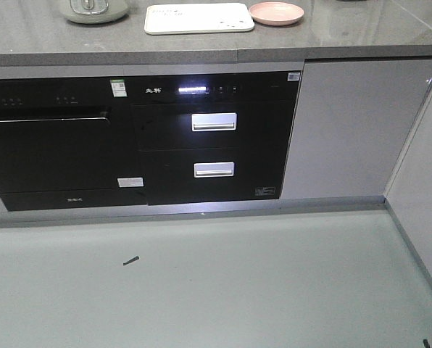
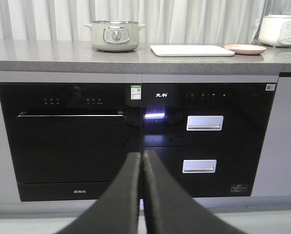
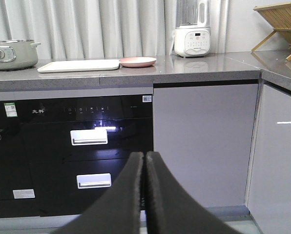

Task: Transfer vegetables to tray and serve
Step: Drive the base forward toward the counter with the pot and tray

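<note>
Currently, on the grey speckled stone desk (image 1: 346,32): one cream-white rectangular tray (image 1: 199,18), rounded corners, low rim, lying flat. One round pink plate (image 1: 276,13) sits just beside its right end, and one pale green lidded pot (image 2: 115,35) stands to its left. Below: glossy black cabinet front (image 1: 216,145) with two chrome drawer handles. I see my left tool (image 2: 141,155) clenched, matte black fingers pressed together on nothing, pointing toward the cabinet, below the desk edge. My right tool (image 3: 145,155) is likewise clenched. Open grey floor (image 1: 201,283) lies before the cabinets, bounded at right by white panels.
</note>
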